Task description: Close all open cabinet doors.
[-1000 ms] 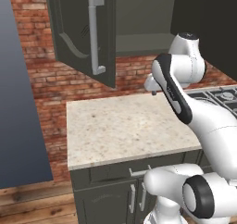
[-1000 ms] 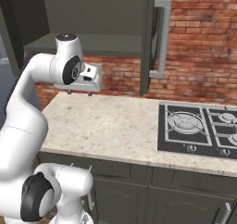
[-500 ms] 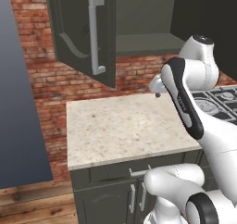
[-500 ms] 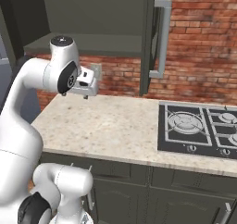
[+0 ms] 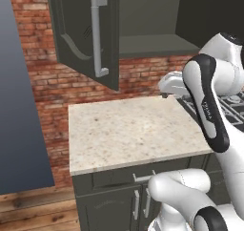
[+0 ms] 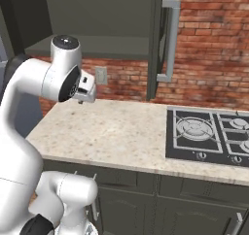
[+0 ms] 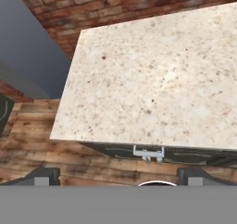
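Observation:
One dark grey-green cabinet door (image 5: 78, 39) with a vertical silver bar handle (image 5: 97, 36) hangs swung out above the counter's left part. From the right it appears edge-on as cabinet door (image 6: 155, 44). Behind it the wall cabinet (image 5: 152, 44) stands open, its shelf bare. A dark panel (image 5: 209, 13) at the cabinet's right side looks like a second door swung out. My gripper (image 5: 164, 94) hovers over the counter's right rear, well below and right of the handle, also seen as gripper (image 6: 80, 101). In the hand view the gripper (image 7: 118, 177) is open and holds nothing.
The speckled stone counter (image 5: 124, 130) lies below the hand. A gas hob (image 6: 204, 132) is set into it on the right. A drawer front with a horizontal handle (image 7: 148, 152) sits under the counter edge. A tall blue-grey panel (image 5: 19, 106) bounds the left side.
The arm's upper links have swung to the right in the left base view and the hand has dipped slightly toward the counter. The open door has not moved.

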